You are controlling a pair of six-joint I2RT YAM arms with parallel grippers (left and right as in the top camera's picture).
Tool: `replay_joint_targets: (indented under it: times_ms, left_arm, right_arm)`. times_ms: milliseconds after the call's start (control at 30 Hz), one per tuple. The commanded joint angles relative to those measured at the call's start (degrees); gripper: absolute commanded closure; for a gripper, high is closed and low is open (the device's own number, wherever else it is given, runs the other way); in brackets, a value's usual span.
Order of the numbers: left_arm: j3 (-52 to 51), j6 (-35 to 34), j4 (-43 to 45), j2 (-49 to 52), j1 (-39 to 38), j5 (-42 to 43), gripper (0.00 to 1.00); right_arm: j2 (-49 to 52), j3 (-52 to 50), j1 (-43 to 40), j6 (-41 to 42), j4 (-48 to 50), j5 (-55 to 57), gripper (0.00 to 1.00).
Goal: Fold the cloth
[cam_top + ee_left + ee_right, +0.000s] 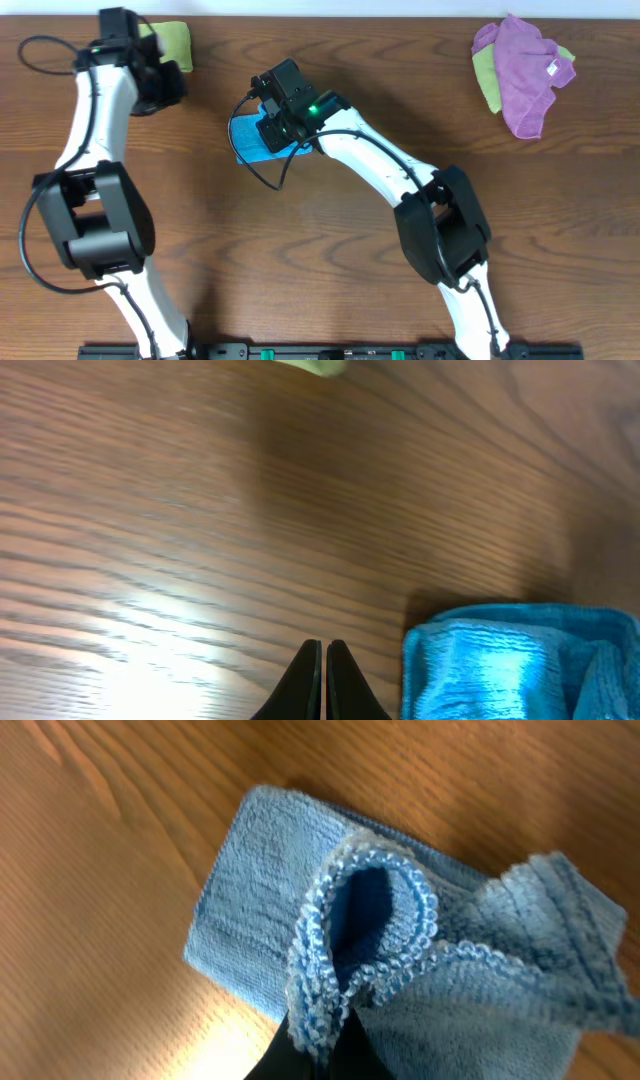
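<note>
The sky-blue cloth [245, 140] lies bunched and partly folded on the wooden table, left of centre. My right gripper [272, 130] sits over it and covers much of it. In the right wrist view the fingers [335, 1025] are shut on the cloth's stitched hem, which loops up above a flat folded layer [250, 910]. My left gripper [163, 85] is at the far left, apart from the cloth. In the left wrist view its fingers [323, 655] are shut and empty over bare wood, with the cloth [510, 660] to their right.
A lime-green cloth [176, 42] lies at the far left edge by my left arm; a sliver of it shows in the left wrist view [315, 365]. A purple cloth [528, 72] lies crumpled on another lime-green cloth [489, 82] at the far right.
</note>
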Motion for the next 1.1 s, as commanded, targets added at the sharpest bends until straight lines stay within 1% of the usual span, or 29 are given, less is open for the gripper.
replay_joint_targets:
  times_ms: [0, 100, 567, 733, 1067]
  left_arm:
    - [0.9, 0.6, -0.1, -1.4, 2.2, 3.5, 0.94]
    - [0.9, 0.7, -0.3, -1.4, 2.8, 3.6, 0.94]
    - [0.9, 1.5, 0.2, -1.4, 3.0, 3.5, 0.94]
    - [0.9, 1.5, 0.2, -1.4, 3.0, 3.5, 0.94]
    - [0.9, 1.5, 0.1, -1.4, 3.0, 3.5, 0.94]
  right_arm:
    - [1.4, 1.2, 0.6, 1.0, 2.1, -3.4, 0.99]
    - [1.7, 1.2, 0.8, 2.4, 3.2, -4.5, 0.98]
    - [4.7, 1.2, 1.9, 2.5, 4.9, -10.5, 0.98]
    - [5.7, 1.2, 2.3, 4.5, 7.9, -11.9, 0.98]
    - [7.1, 1.2, 2.7, 5.9, 11.8, -10.0, 0.98]
